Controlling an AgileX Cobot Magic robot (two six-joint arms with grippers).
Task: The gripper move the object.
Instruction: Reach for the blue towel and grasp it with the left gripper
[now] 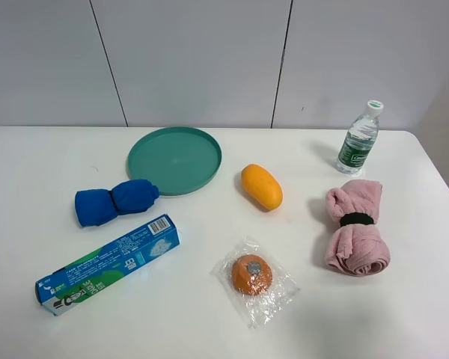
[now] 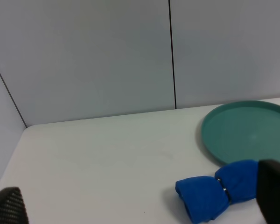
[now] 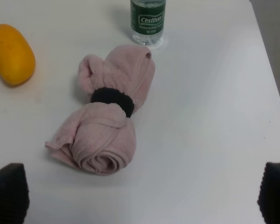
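Observation:
The royal-blue rolled cloth, cinched by a dark band, lies on the white table left of centre, just below the green plate's edge. In the left wrist view it lies a little ahead of my left gripper, off toward one finger. That gripper is open and empty, its black fingertips wide apart at the frame's corners. My right gripper is open and empty, short of the pink towel. Neither arm shows in the exterior high view.
A green plate sits behind the cloth. A blue-green toothpaste box lies in front of it. A mango, a wrapped orange, a pink rolled towel and a water bottle lie to the right.

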